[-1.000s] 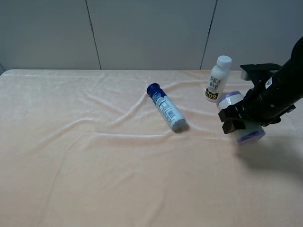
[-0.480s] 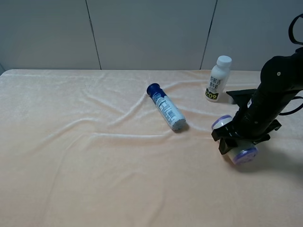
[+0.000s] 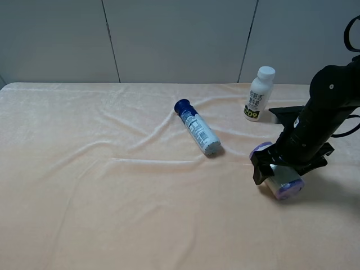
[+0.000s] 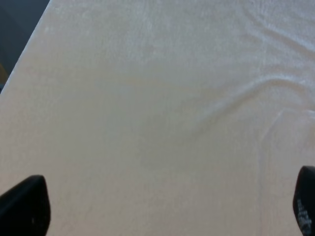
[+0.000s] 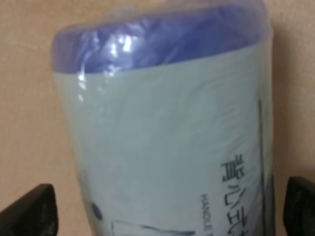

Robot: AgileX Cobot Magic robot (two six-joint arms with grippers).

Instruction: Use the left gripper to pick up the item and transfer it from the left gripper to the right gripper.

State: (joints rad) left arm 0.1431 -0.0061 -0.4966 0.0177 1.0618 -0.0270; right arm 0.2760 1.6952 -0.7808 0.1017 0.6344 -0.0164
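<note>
— Lower now: the right end effector (image 3: 279, 169) has brought the item (image 3: 279, 181) down onto the tabletop (image 3: 112, 185).
— Fingers?
— Spread either side of it, apparently released.
— Left end effector (image 4: 162, 206)?
— Parted, over bare cloth.

Item (image 5: 167, 128): "HANDLE" partly legible, beside small East Asian characters. White bottle (image 3: 259, 94): label digits unclear.

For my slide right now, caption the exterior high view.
Right gripper straddles the purple-ended item on the cloth, beside two bottles.
</note>
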